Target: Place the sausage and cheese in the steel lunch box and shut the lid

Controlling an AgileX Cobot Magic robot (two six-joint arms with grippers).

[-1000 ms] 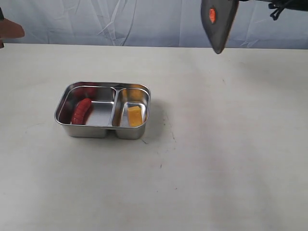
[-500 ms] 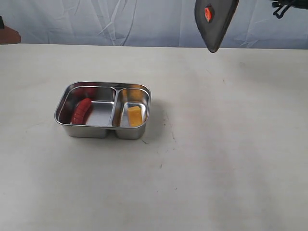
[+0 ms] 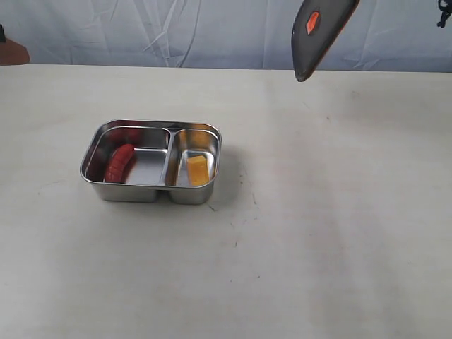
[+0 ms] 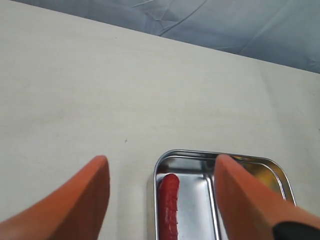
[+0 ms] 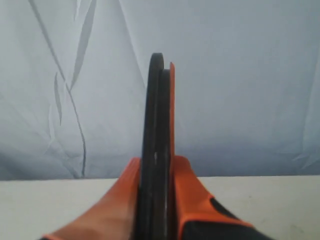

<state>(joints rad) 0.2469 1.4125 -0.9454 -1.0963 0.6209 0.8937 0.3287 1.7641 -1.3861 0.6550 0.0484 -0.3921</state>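
**Filled steel lunch box [image 3: 134,192], lid [image 3: 319,39] held aloft**

In the larger compartment, close to the outer wall: the sausage [image 3: 119,162], lengthwise, with a red reflection on the steel beside it. In the smaller compartment, toward the near end: the cheese [image 3: 198,169], flat on the floor. Box itself upright and uncovered on the table [image 3: 318,212], left of centre in the exterior view.

High above the table and well apart from the box, toward the right of the exterior view: the dark lid, steeply tilted, upper part cut off by the picture's edge, orange-red valve [image 3: 313,21] turned toward the camera. Seen edge-on from the right wrist, pinched at its rim by the right gripper [image 5: 156,165]; jaws narrow, clamped on the lid from both sides.

Above the table near the sausage end of the box: the left gripper [image 4: 161,162], orange fingers [image 4: 85,195] spread wide, nothing between them, clear of the box.

Behind the table: a creased pale blue cloth [image 3: 176,32].
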